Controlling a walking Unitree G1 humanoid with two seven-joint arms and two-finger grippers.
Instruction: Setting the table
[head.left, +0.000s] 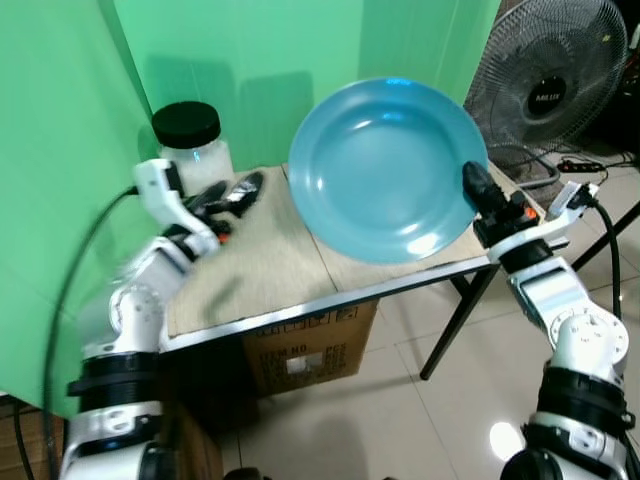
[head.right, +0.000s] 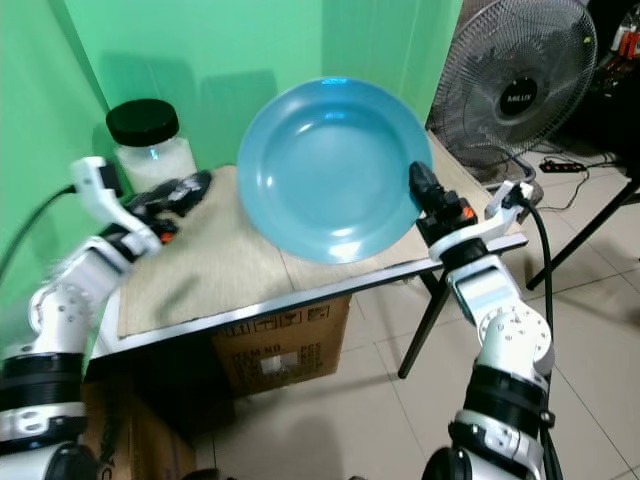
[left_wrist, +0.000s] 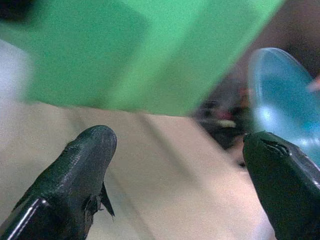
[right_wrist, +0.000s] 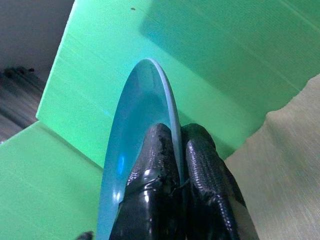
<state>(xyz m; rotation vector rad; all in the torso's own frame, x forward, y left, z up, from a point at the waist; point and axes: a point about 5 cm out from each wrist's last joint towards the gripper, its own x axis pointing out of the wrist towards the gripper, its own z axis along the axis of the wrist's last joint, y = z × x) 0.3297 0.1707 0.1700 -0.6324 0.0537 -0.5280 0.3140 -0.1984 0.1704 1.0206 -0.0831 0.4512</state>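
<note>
A small counter (head.left: 300, 270) with a tan top and a shiny metal edge stands in front of a green wall. At the back left corner, about 10 o'clock on the counter top, sits a clear glass jar with a black lid (head.left: 190, 140). A brown cardboard box (head.left: 305, 350) sits under the counter on the pale tiled floor. A big grey fan (head.left: 555, 80) stands behind the counter at about 2 o'clock.

The round blue plate (head.left: 385, 165) is up in the air over the right half of the counter. It is tipped up so its inside faces the robot. The right gripper (right_wrist: 177, 175) pinches the plate's rim at about 4 o'clock on the plate, one black finger on each side, squeezed tight on the thin edge.

The left gripper (left_wrist: 175, 165) is over the left side of the counter, just in front of the jar, at about 9 o'clock from the plate. Its two fingers (left_wrist: 87, 160) are spread wide with nothing between them.

The left wrist view is blurry, and the plate there is cut off at the edge.
</note>
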